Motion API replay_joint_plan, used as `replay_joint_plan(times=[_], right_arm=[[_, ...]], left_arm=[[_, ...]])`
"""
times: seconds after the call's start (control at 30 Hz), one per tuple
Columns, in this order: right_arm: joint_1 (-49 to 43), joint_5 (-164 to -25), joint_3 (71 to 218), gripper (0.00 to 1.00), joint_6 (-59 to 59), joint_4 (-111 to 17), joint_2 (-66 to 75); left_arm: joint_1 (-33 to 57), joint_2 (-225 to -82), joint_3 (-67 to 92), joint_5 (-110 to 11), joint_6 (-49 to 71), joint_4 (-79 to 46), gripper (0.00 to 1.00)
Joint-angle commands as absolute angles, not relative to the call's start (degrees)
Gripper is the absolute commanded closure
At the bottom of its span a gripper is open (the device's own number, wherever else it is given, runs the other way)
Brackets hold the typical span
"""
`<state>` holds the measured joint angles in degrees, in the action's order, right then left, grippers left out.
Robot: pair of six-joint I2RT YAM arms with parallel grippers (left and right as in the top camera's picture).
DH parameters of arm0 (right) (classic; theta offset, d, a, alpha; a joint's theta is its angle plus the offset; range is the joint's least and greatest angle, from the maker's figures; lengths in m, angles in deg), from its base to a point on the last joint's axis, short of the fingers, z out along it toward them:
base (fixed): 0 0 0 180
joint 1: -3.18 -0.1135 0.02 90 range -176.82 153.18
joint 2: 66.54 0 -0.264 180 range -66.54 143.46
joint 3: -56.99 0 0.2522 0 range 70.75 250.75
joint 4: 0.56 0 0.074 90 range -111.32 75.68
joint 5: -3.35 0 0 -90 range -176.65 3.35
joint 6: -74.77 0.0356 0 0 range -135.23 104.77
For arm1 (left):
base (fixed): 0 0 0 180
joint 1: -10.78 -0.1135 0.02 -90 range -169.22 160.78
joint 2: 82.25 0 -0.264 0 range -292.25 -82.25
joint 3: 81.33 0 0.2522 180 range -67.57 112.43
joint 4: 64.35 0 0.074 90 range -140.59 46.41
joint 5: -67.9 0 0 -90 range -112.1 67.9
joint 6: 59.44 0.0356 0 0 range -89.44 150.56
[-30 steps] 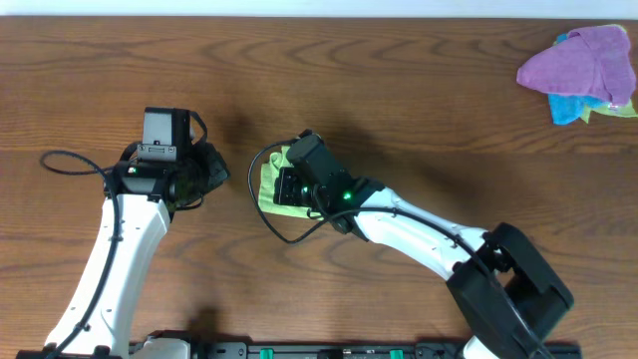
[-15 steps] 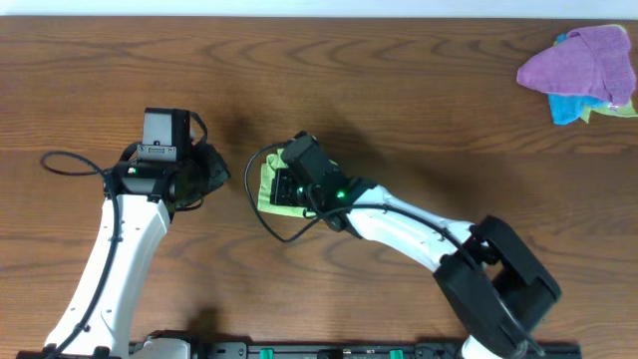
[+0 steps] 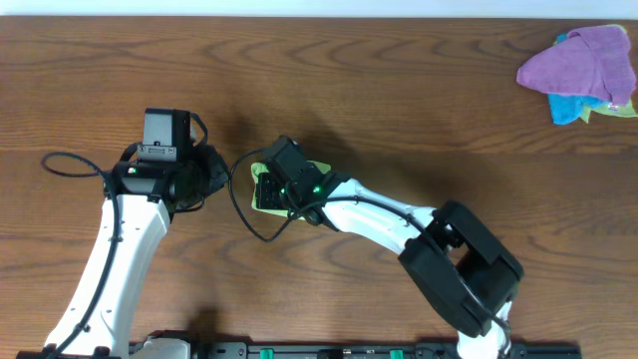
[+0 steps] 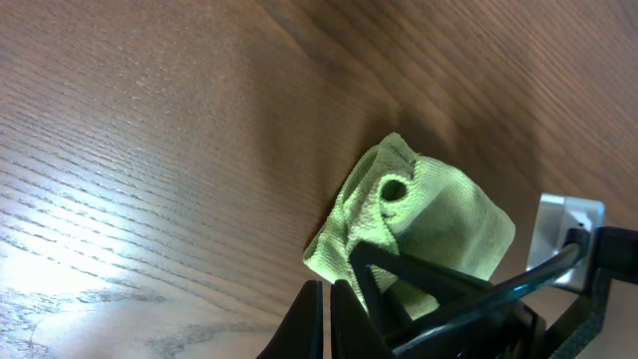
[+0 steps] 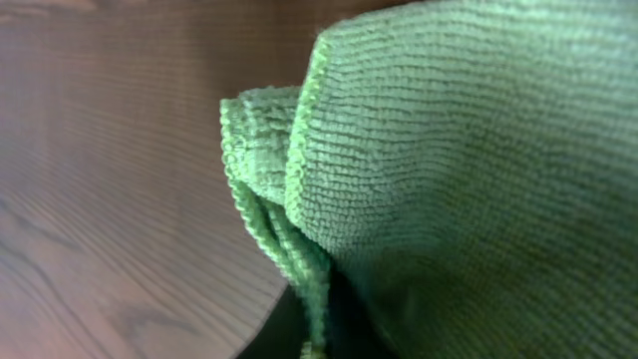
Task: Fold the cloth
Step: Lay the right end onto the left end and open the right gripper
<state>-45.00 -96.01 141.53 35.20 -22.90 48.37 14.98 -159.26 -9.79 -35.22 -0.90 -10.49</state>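
A small green cloth [image 3: 260, 196] lies bunched on the wooden table, mostly covered by my right gripper [image 3: 267, 179]. In the right wrist view the cloth [image 5: 449, 150] fills the right half of the frame, and a folded edge of it runs down between the right jaws [image 5: 319, 319], which look shut on it. In the left wrist view the cloth [image 4: 424, 224] is crumpled just ahead of my left gripper [image 4: 334, 314]. That gripper is shut and empty, a little left of the cloth. From overhead my left gripper [image 3: 216, 172] is close beside the right one.
A pile of purple, blue and yellow-green cloths [image 3: 586, 65] sits at the far right corner. The right arm's cable [image 3: 244, 214] loops over the table beside the green cloth. The table's far edge runs along the top of the overhead view.
My right gripper has moved left with the green cloth, toward my left gripper. The cloth is now more bunched and hidden beneath it. The left arm has not moved.
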Motion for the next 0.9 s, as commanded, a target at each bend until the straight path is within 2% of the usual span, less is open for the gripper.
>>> replay_joint_plan(times=[0.0, 0.1, 0.13, 0.17, 0.23, 0.4, 0.67, 0.87], right_arm=[[-45.64, -95.88, 142.78, 0.79, 34.37, -22.90, 48.90], [-45.57, -95.92, 142.78, 0.53, 33.74, -22.84, 48.90], [-45.60, -96.03, 142.78, 0.41, 33.74, -22.82, 48.90], [-45.60, -96.58, 142.78, 0.34, 33.70, -22.71, 48.90], [-45.53, -98.42, 142.82, 0.28, 33.50, -22.16, 48.85], [-44.96, -103.66, 143.90, 0.01, 33.32, -21.37, 48.85], [-43.08, -109.06, 146.56, 0.01, 33.28, -21.37, 47.63], [-41.07, -108.14, 146.61, 0.01, 29.37, -24.06, 41.90]], left_arm=[[14.74, -158.19, -9.53, -35.24, -0.27, -10.30, 0.94], [14.74, -158.19, -9.53, -35.24, -0.27, -10.28, 0.94], [14.74, -158.19, -9.53, -35.24, -0.27, -10.28, 0.94], [14.74, -158.19, -9.53, -35.24, -0.27, -10.30, 0.94], [14.74, -158.19, -9.53, -35.24, -0.27, -10.30, 0.94], [14.74, -158.19, -9.53, -35.24, -0.27, -10.32, 0.94], [14.74, -158.17, -9.00, -35.29, -0.29, -10.28, 0.94], [14.74, -157.41, -6.84, -35.26, -0.29, -10.08, 0.94]])
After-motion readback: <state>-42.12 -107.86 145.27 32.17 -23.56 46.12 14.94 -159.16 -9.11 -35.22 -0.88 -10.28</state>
